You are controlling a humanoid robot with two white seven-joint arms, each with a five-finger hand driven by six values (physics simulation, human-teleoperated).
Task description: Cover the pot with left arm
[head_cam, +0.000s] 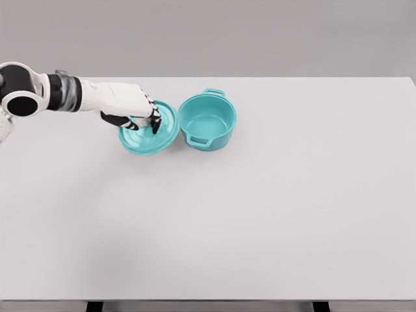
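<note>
your left hand (133,110) has its fingers curled down on the teal lid (149,128), beside the open pot (207,121); it looks rigid, light and slick, so grip its centre knob.

1. A plain white table (273,214) fills most of the frame, its far edge running across the upper part of the picture and its near edge along the bottom.
2. A teal pot (207,121) stands upright on the table in the upper middle of the frame, open at the top, with one loop handle toward the far edge and one toward the near edge.
3. A teal lid (156,135) lies on the table just left of the pot, its rim very close to the pot's wall; whether they touch cannot be told.
4. Dark table legs (95,306) show under the near edge at the bottom of the frame.
</note>
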